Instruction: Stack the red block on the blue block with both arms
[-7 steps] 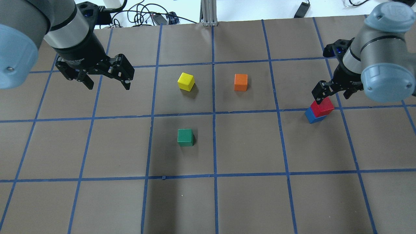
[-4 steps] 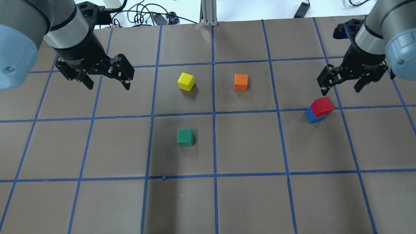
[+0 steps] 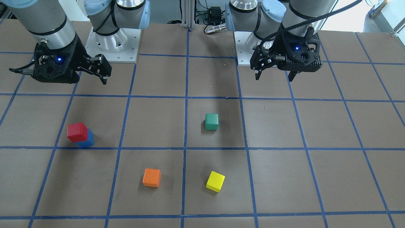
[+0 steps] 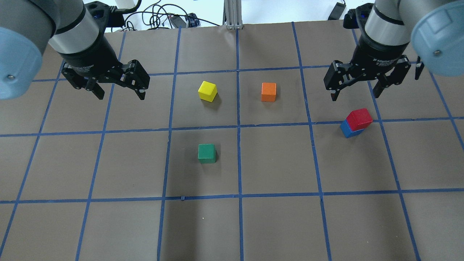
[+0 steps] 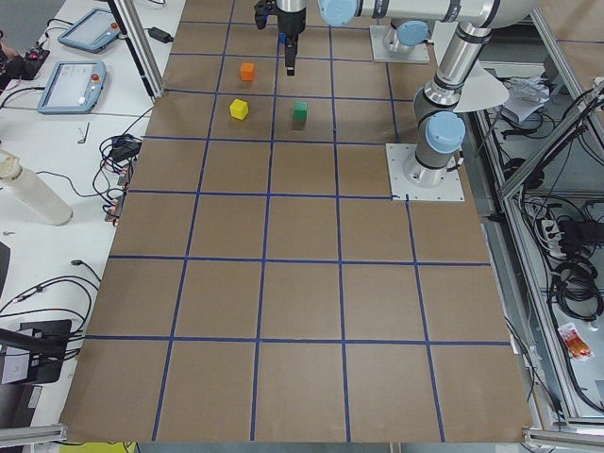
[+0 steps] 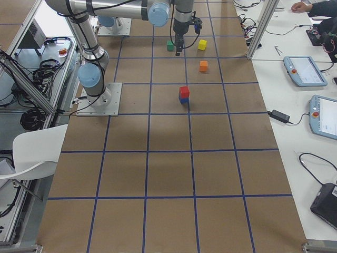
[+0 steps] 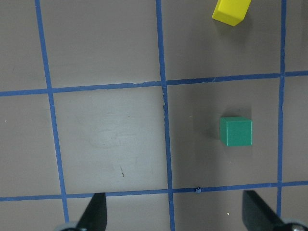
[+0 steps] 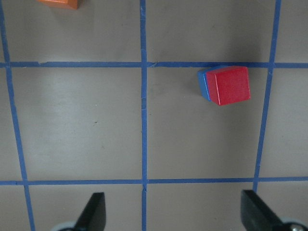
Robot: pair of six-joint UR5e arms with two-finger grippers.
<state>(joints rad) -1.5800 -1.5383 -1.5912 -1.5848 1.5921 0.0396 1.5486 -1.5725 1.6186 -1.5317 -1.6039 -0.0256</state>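
The red block (image 4: 359, 119) sits on top of the blue block (image 4: 347, 129), slightly offset, on the right side of the table. The stack also shows in the right wrist view, red block (image 8: 232, 85) over blue block (image 8: 203, 84). My right gripper (image 4: 355, 95) is open and empty. It hangs above the table, beyond the stack and apart from it. My left gripper (image 4: 121, 96) is open and empty, raised over the far left of the table, well away from the stack.
A yellow block (image 4: 207, 90) and an orange block (image 4: 268, 91) lie at the far middle, and a green block (image 4: 206, 153) lies nearer the centre. A metal post (image 4: 233, 14) and cables stand at the far edge.
My right gripper has drawn away from the red block, rising and shifting toward the far side and centre. The red block stays on the blue block. The left arm has not moved.
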